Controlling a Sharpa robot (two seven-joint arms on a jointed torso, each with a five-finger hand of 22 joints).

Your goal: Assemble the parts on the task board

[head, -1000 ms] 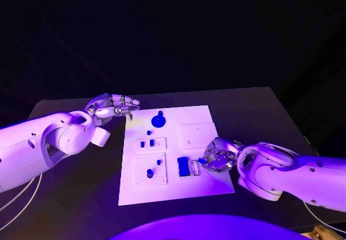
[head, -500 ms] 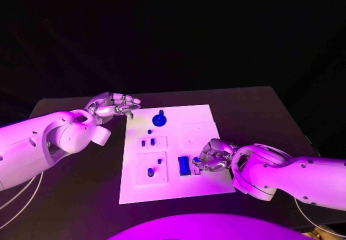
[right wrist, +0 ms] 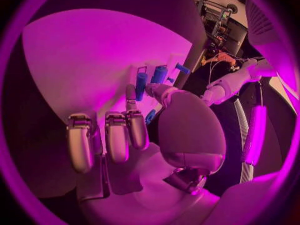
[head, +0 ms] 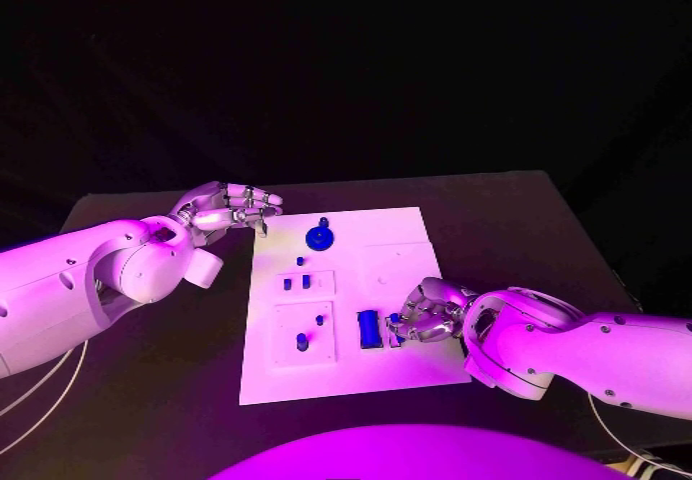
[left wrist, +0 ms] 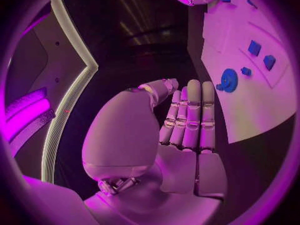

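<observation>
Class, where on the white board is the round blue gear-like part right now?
In the head view the round blue part sits near the far edge of the white board, on its left side, close to the left hand.

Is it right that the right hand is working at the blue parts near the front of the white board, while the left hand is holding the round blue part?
Not quite. The left hand holds nothing; it sits at the task board's far left corner, apart from the round blue part, as the head view shows. The right hand is at the front parts.

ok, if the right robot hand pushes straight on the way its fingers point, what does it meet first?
Probably the upright blue part on the task board, just beyond the right robot hand. Depth is unclear; it may already be touching a smaller blue piece.
</observation>
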